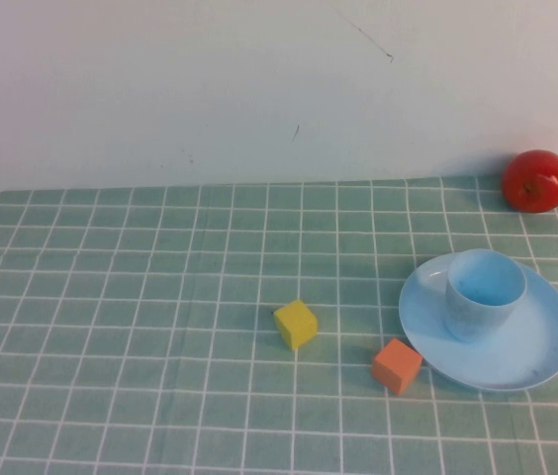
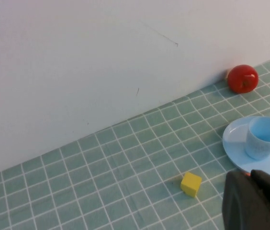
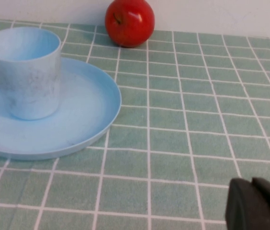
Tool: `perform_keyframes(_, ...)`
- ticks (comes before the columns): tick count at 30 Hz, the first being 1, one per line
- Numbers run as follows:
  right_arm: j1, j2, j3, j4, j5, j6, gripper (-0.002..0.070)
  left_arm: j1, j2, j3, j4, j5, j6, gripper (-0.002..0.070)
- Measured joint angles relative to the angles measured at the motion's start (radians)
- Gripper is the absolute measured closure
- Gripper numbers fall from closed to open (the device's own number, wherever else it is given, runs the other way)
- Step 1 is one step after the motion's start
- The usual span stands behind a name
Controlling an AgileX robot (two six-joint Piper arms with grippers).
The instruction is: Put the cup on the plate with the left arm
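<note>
The light blue cup stands upright on the light blue plate at the right of the table. Neither arm shows in the high view. In the left wrist view the left gripper is pulled back from the plate and cup, with its black fingers together and nothing between them. In the right wrist view the right gripper hangs over the cloth, fingers together and empty, off to the side of the plate and cup.
A red apple sits by the wall at the far right. A yellow cube lies mid-table and an orange cube touches the plate's near-left rim. A green checked cloth covers the table.
</note>
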Motion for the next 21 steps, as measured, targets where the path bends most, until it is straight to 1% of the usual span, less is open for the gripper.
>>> perform_keyframes(4, 0.000, 0.000, 0.000, 0.000, 0.000, 0.000, 0.0678, 0.053, -0.049, 0.071, -0.025, -0.005, 0.002, 0.0675)
perform_keyframes(6, 0.000, 0.000, 0.000, 0.000, 0.000, 0.000, 0.0678, 0.099, -0.091, 0.121, -0.032, -0.023, 0.002, 0.0675)
perform_keyframes(8, 0.000, 0.000, 0.000, 0.000, 0.000, 0.000, 0.0678, 0.149, -0.134, 0.189, -0.041, -0.077, 0.000, 0.0675)
perform_keyframes(14, 0.000, 0.000, 0.000, 0.000, 0.000, 0.000, 0.0678, 0.353, -0.298, 0.429, -0.130, -0.401, -0.004, 0.0676)
perform_keyframes(17, 0.000, 0.000, 0.000, 0.000, 0.000, 0.000, 0.0678, 0.453, -0.388, 0.606, -0.156, -0.517, -0.004, 0.0676)
perform_keyframes(19, 0.000, 0.000, 0.000, 0.000, 0.000, 0.000, 0.0678, 0.508, -0.455, 0.738, -0.159, -0.585, -0.004, 0.0676)
perform_keyframes(21, 0.000, 0.000, 0.000, 0.000, 0.000, 0.000, 0.0678, 0.547, -0.504, 0.868, -0.160, -0.647, -0.004, 0.0676)
